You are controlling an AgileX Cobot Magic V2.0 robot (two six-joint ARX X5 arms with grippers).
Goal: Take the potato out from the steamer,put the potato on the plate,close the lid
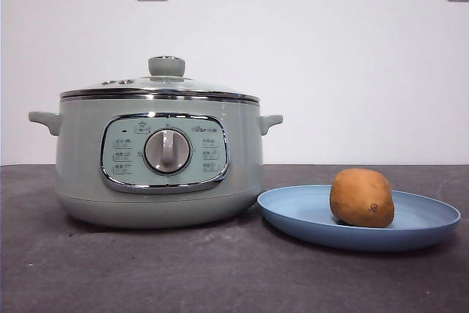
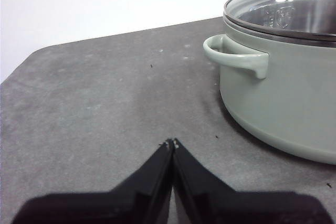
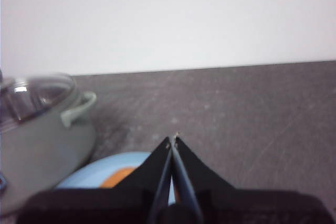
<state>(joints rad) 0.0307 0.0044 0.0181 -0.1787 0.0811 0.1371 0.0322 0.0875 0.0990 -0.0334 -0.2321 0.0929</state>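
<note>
Front view shows the steamer [image 1: 160, 163] standing at the left of the frame on the dark grey tabletop [image 1: 146, 269], its control panel and round knob facing the camera. The lid [image 1: 161, 87] sits closed on the chrome rim, its pale green knob on top. Just beside the steamer, at the lower right of the frame, lies the plate [image 1: 425, 218], its near rim almost touching the pot's base. The potato [image 1: 361, 197] rests on the plate, a small dark eye spot low on its side.

Neither arm appears in the front view. The left gripper [image 2: 171, 142] hangs over bare tabletop near the steamer's side handle, its jaws pressed together on nothing. The right gripper [image 3: 174, 138] hangs above the plate and potato, jaws likewise together and empty.
</note>
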